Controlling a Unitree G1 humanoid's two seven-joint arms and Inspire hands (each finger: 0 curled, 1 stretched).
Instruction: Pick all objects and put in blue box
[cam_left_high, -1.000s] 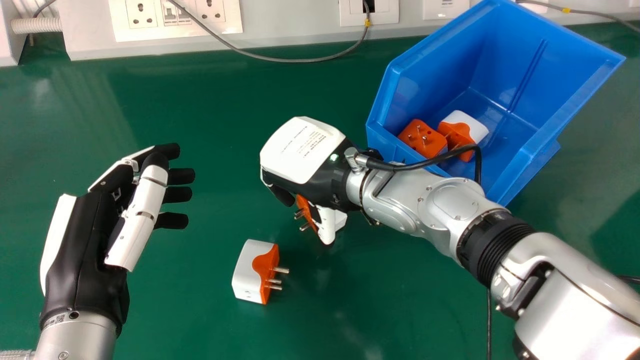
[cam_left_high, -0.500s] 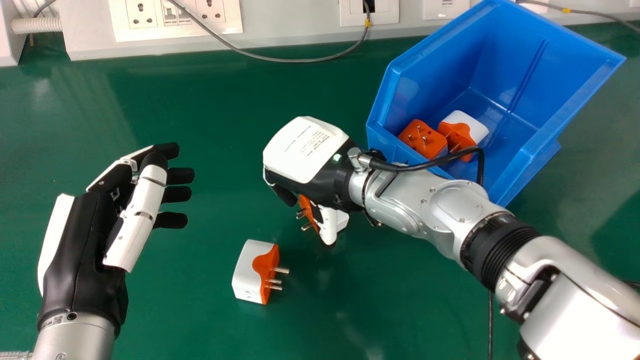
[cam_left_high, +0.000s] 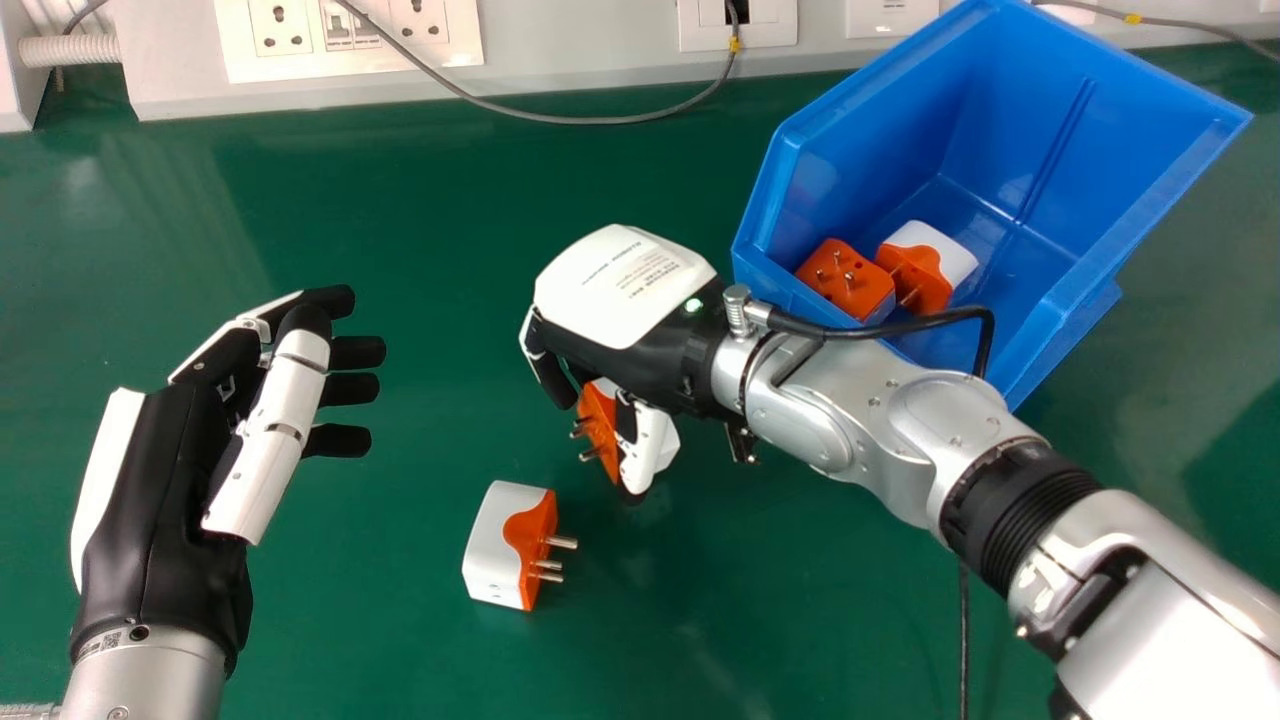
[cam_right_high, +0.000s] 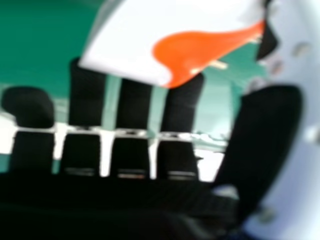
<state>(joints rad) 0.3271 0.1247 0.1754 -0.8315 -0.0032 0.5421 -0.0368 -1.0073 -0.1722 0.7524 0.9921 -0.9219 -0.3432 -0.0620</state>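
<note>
In the head view my right hand (cam_left_high: 640, 300) is at mid-table, back upward, its fingers and thumb pinching a white and orange plug adapter (cam_left_high: 600, 425), pins toward the left. Whether this adapter touches the table cannot be told. The right hand view has the adapter (cam_right_high: 165, 40) against the fingertips of my right hand (cam_right_high: 132, 105). Another white and orange adapter (cam_left_high: 497, 540) lies nearer on the table, pins to the right. Two more, one mostly orange (cam_left_high: 845, 275) and one orange and white (cam_left_high: 925, 265), lie in the blue box (cam_left_high: 1010, 110). My left hand (cam_left_high: 165, 490) is loosely closed at the left.
The green table (cam_left_high: 400, 180) ends at a pale wall panel with sockets (cam_left_high: 350, 35) at the back. A grey cable (cam_left_high: 600, 120) loops down onto the table there. My right forearm passes just in front of the box's near rim.
My right hand has shifted slightly to the right and tilted. The adapter at it has turned and moved slightly left. My left hand has stayed still.
</note>
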